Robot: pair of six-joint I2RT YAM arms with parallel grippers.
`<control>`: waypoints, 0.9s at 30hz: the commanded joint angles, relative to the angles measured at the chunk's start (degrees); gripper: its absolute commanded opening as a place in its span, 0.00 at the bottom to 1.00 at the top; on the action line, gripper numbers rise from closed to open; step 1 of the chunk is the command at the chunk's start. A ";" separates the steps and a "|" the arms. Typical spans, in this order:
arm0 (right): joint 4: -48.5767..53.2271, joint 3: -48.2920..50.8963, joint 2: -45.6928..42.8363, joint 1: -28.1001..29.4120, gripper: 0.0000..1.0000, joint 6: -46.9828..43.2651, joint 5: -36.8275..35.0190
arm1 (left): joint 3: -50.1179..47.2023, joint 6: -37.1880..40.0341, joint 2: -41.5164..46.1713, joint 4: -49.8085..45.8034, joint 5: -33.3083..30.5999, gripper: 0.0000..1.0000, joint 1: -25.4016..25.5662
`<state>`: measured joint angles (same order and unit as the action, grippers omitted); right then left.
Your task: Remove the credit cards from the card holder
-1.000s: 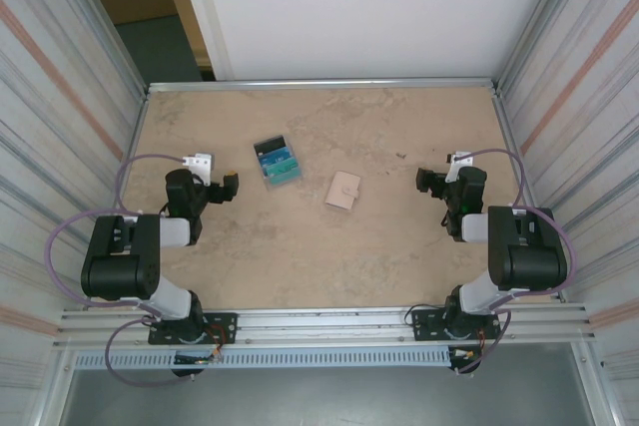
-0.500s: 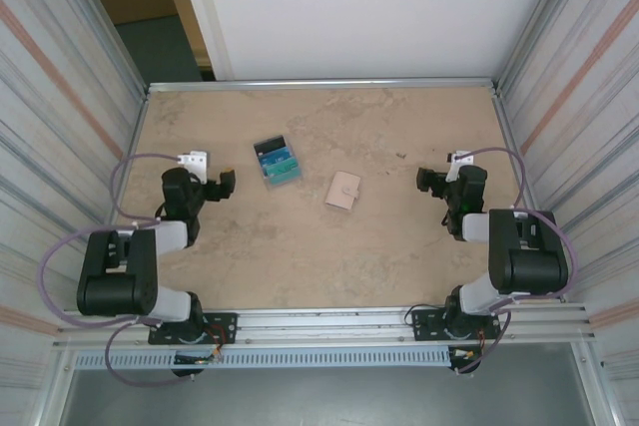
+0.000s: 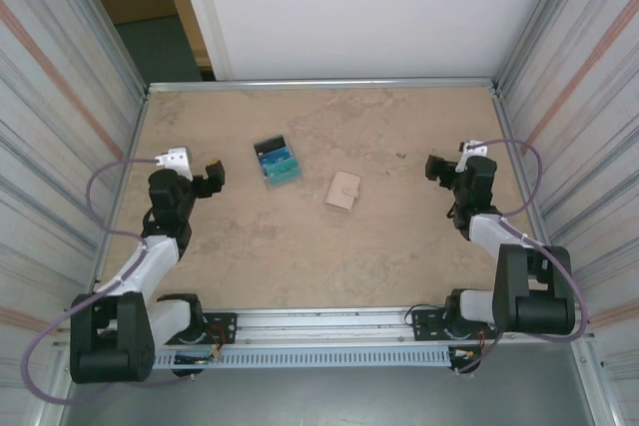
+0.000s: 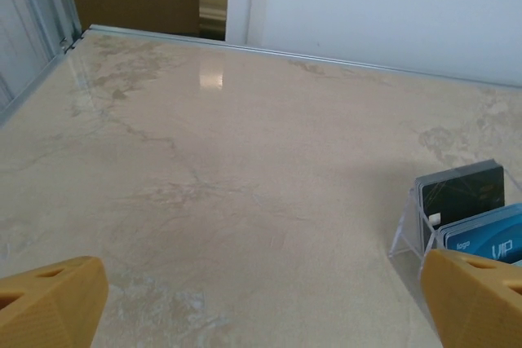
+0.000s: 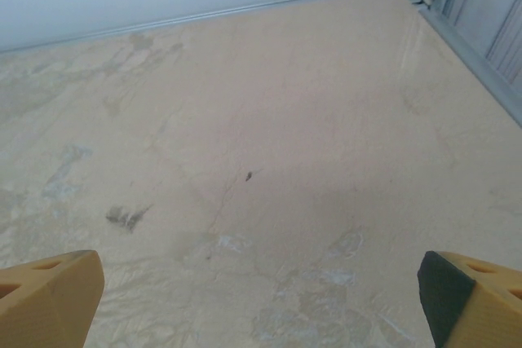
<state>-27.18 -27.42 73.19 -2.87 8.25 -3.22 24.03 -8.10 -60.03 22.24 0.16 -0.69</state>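
The card holder (image 3: 343,191) is a small tan wallet lying shut on the table's middle, strap tab on top. Left of it, blue, teal and black credit cards (image 3: 277,162) stand on edge in a clear plastic rack (image 4: 405,226); the left wrist view has the black and blue cards (image 4: 477,218) at its right edge. My left gripper (image 3: 212,175) is open, hovering left of the rack, its yellow fingertips (image 4: 49,303) wide apart over bare table. My right gripper (image 3: 435,167) is open too, well right of the wallet, with nothing between its fingertips (image 5: 49,299).
The beige marbled table (image 3: 329,256) is fenced by a metal rim, with ribbed metal walls on both sides and a white panel behind. A small dark mark (image 5: 248,175) lies ahead of the right gripper.
Both arms have swung outward: the left gripper has drifted left and slightly away, the right gripper right and slightly away. Cards and wallet have not moved.
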 commanded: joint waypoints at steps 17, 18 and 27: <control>29.31 -7.70 -11.74 5.83 0.99 15.32 -12.94 | 12.60 -15.12 -1.10 -24.73 -17.86 0.99 34.31; 30.46 -7.97 -12.04 6.03 0.99 16.18 -13.10 | 14.35 -14.63 -3.58 -25.05 -16.92 0.99 35.96; 39.74 -10.99 -13.94 6.86 0.99 21.68 -14.81 | 32.95 -12.39 -26.63 -31.42 -9.09 0.99 44.33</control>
<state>7.70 -36.03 60.71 3.53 26.57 -15.73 52.38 -21.26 -82.83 -5.50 -11.49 42.13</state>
